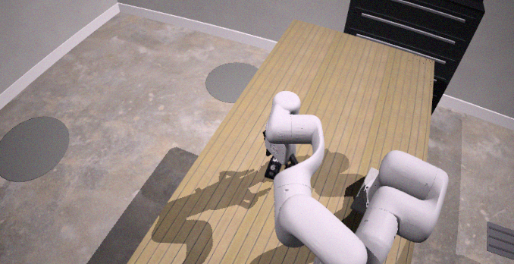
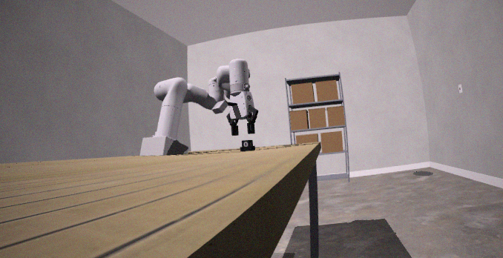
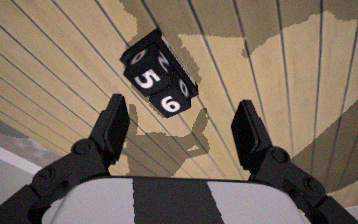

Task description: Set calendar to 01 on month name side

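Calendar cubes point(image 3: 159, 80), tops showing 5 and 6, sit in their tray point(image 3: 185, 70) on the table point(image 1: 352, 88), below the gripper point(image 3: 180, 129), which hangs above with fingers wide and nothing between them.

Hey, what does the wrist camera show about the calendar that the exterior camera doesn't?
Only the wrist view shows both cubes: their tops read 5 and 6, with other digits on their adjoining faces, and the calendar lies between the spread fingers, further out.

Only the exterior view shows height: the gripper hangs above the calendar, not touching it. It also shows the arm's base, a shelf rack and one face reading 0.

Both show the gripper open and empty, and the calendar on the wooden table.
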Controlling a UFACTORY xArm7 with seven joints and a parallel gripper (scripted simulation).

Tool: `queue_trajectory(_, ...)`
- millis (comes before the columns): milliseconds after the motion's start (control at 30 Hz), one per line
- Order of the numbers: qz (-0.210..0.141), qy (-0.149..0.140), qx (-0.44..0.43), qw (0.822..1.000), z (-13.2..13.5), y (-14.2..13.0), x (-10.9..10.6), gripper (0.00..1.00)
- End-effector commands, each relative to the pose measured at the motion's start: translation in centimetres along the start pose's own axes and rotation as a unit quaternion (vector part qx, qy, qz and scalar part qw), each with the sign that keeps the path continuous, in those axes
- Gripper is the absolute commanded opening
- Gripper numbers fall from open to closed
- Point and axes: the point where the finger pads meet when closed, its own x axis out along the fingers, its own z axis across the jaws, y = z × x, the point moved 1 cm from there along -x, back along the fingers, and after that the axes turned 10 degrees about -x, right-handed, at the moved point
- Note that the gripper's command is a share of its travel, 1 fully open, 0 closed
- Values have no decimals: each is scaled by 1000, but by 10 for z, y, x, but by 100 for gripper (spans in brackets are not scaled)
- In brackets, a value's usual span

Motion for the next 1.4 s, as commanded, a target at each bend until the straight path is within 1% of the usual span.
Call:
queue_trajectory(0, -1, 1, 0, 1000, -14, 1, -2, 100)
queue_trajectory(167, -1, 1, 0, 1000, -16, 2, -2, 100)
queue_trajectory(400, -1, 1, 0, 1000, -40, 4, -4, 100)
queue_trajectory(600, -1, 1, 0, 1000, -43, 5, -4, 100)
queue_trajectory(833, -1, 1, 0, 1000, -67, 8, -6, 100)
queue_trajectory(1367, -1, 1, 0, 1000, -68, 8, -6, 100)
